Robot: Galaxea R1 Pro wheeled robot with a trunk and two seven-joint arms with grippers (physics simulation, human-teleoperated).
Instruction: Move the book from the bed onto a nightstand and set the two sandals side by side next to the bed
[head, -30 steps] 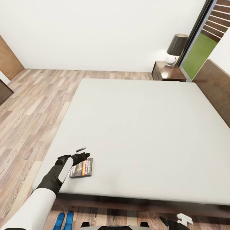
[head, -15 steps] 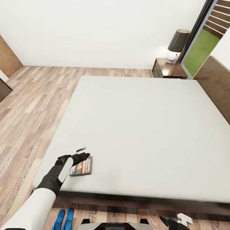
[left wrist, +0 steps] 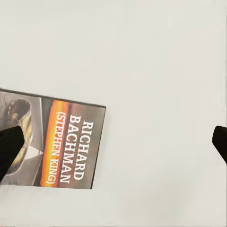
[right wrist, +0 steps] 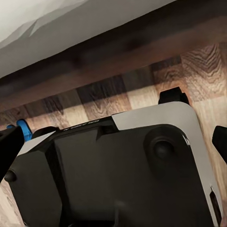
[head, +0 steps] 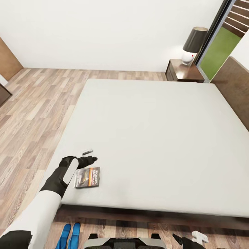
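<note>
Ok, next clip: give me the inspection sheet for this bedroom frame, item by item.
Surface: bed, pale mattress, dark wood frame.
Job's things: book flat near the mattress's foot corner, cover up; two sandals side by side on the floor by the bed; nightstand beyond the far corner.
Clutter: none on the mattress; lamp on the nightstand.
Grippers: left gripper above the mattress just beyond the book, fingers apart, empty; right gripper low beside the base, open.
Cables: nothing seen.
Surroundings: plank floor, white walls, window.
</note>
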